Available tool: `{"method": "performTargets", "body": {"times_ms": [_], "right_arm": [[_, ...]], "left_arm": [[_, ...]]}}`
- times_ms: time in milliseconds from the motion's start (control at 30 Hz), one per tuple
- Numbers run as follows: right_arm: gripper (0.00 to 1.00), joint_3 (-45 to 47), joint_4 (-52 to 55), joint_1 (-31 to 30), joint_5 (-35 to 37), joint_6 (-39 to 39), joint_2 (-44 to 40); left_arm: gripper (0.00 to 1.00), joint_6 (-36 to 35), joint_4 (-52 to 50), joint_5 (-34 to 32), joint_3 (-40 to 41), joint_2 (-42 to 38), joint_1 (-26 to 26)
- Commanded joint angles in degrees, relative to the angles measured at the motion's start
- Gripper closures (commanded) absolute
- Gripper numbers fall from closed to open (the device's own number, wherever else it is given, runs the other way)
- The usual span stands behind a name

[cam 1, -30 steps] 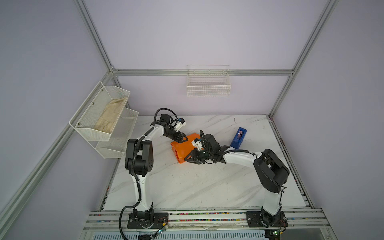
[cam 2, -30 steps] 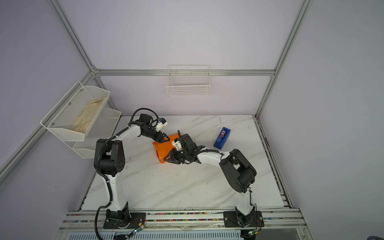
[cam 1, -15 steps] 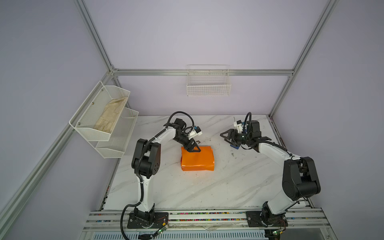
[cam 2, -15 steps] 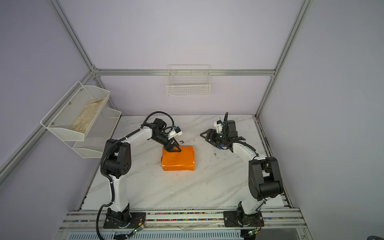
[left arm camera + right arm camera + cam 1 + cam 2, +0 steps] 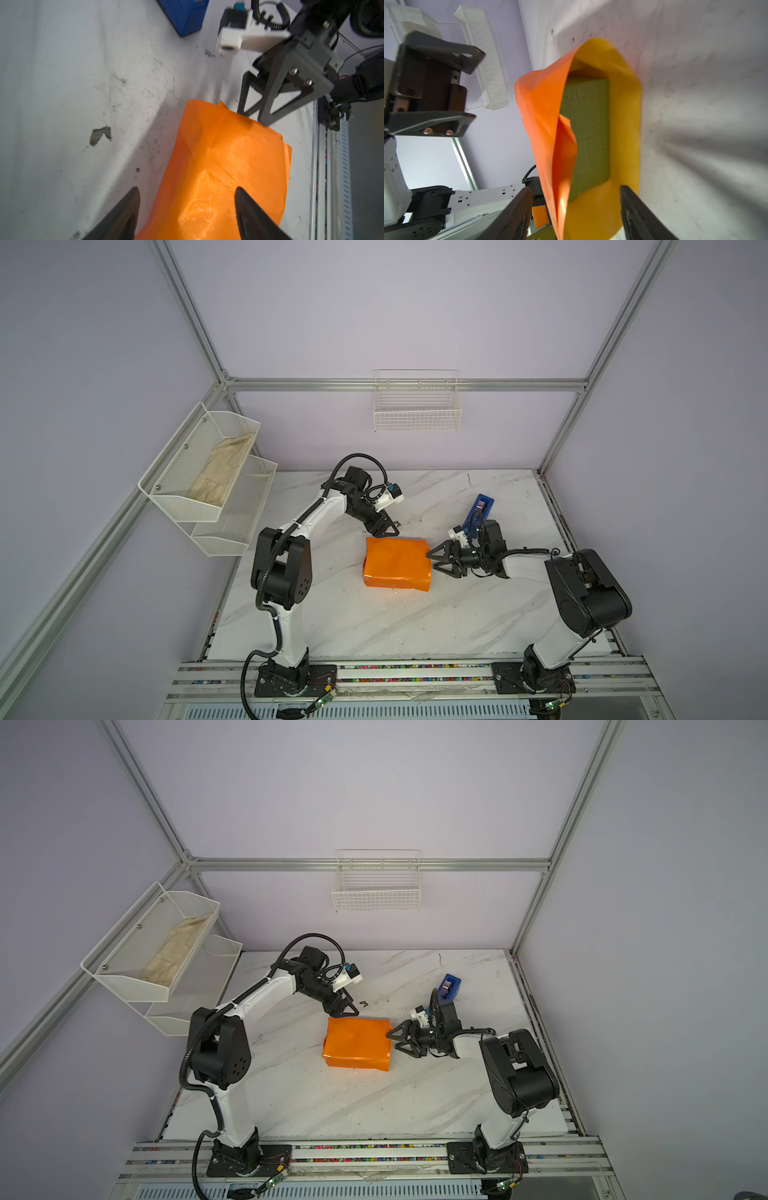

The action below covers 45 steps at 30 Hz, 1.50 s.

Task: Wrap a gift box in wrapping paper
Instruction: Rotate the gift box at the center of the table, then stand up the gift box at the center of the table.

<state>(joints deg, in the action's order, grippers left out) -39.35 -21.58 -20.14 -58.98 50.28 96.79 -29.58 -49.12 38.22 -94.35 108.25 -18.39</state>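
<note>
Both top views are sharp and evenly, softly lit; the bench (image 5: 374, 622) is bright, with only faint shadows close under my arms (image 5: 320, 510), and the uprights (image 5: 619, 323) splay toward the upper corners of the frame. From my left wrist the wrapping paper (image 5: 228, 166) carries white glare patches, a grey shadow band lies beside it, and my jaws are dark, soft silhouettes. From my right wrist the bench smears into streaks, the paper's rim is blurred and my jaws are out of focus.
</note>
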Motion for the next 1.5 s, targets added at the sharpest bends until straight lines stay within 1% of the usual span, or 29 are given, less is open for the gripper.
{"method": "performTargets", "body": {"times_ms": [0, 67, 133, 167, 233, 300, 367, 433, 500, 600, 633, 700, 800, 900, 933, 1000, 1067, 1133, 1167, 1233, 1300, 1467], "right_arm": [[0.38, 0.1, -18.5, -2.9, -1.4, 10.9, 3.6], [0.47, -0.3, -24.7, -3.7, -1.3, 14.7, 5.7], [0.60, -1.1, -24.7, -3.8, -0.6, 14.8, 6.2], [0.66, -1.7, -22.4, -3.8, -0.2, 13.6, 5.9], [0.78, -3.9, -13.5, -3.9, 1.3, 8.4, 4.0], [0.87, -6.5, -4.2, -3.9, 2.6, 3.4, 1.7], [0.92, -10.0, 5.0, -3.9, 3.3, -1.3, -0.1], [1.00, -14.0, 13.8, -4.0, 3.6, -5.4, -1.7], [1.00, -18.7, 23.2, -4.0, 4.3, -10.1, -2.6], [1.00, -26.8, 36.1, -4.3, 7.5, -16.2, -3.5], [1.00, -29.2, 39.9, -4.6, 8.4, -17.2, -3.3], [1.00, -35.9, 51.0, -5.0, 10.8, -23.4, -2.0], [1.00, -44.0, 65.0, -5.1, 15.4, -31.6, 0.4], [1.00, -49.5, 73.4, -5.1, 19.6, -35.8, 1.6], [1.00, -51.0, 75.0, -5.1, 20.9, -36.2, 1.8], [1.00, -52.8, 76.6, -5.4, 22.6, -36.3, 2.3], [1.00, -53.7, 77.9, -6.2, 23.9, -37.1, 3.1], [1.00, -53.2, 77.7, -7.7, 24.2, -36.9, 3.8], [1.00, -52.9, 77.0, -8.9, 24.3, -36.2, 4.0], [1.00, -52.8, 75.4, -11.8, 24.4, -34.4, 4.5], [1.00, -53.2, 74.3, -14.8, 24.9, -32.7, 5.1], [1.00, -56.5, 74.6, -22.4, 28.0, -29.3, 7.1]], "left_arm": [[0.28, 5.3, 7.1, -3.4, 3.5, -7.6, 0.4], [0.28, 7.5, 8.9, -6.2, 5.7, -10.4, 0.6], [0.28, 9.7, 10.3, -9.4, 8.4, -13.4, 0.9], [0.28, 11.0, 11.1, -11.2, 9.5, -14.8, 1.1], [0.28, 14.9, 13.7, -16.0, 12.6, -18.1, 1.5], [0.28, 17.8, 15.6, -19.2, 15.2, -21.1, 1.7], [0.27, 19.4, 17.7, -20.5, 18.0, -24.3, 2.1], [0.27, 20.9, 20.2, -21.0, 21.1, -27.7, 2.1], [0.26, 21.9, 22.4, -20.8, 24.1, -31.4, 2.1], [0.26, 23.7, 24.0, -21.6, 28.1, -34.6, 2.1], [0.26, 24.8, 24.2, -22.2, 29.1, -35.4, 2.1], [0.28, 26.6, 23.4, -21.6, 30.4, -36.3, 2.1], [0.30, 32.3, 21.2, -21.1, 31.4, -36.6, 2.1], [0.33, 35.5, 18.6, -15.0, 31.8, -35.4, 2.1], [0.36, 37.4, 18.4, -12.5, 32.3, -34.8, 2.0], [0.41, 41.3, 18.6, -9.3, 33.5, -33.7, 1.3], [0.45, 45.6, 18.9, -8.9, 35.0, -32.8, 0.1], [0.51, 49.3, 21.0, -8.9, 37.4, -32.5, -1.2], [0.53, 50.7, 22.0, -9.1, 38.7, -32.6, -1.7], [0.62, 54.0, 24.0, -9.6, 41.5, -32.8, -2.8], [0.67, 56.5, 25.3, -9.7, 44.0, -33.0, -3.3], [0.71, 59.4, 27.7, -9.0, 49.3, -32.7, -4.1]]}}
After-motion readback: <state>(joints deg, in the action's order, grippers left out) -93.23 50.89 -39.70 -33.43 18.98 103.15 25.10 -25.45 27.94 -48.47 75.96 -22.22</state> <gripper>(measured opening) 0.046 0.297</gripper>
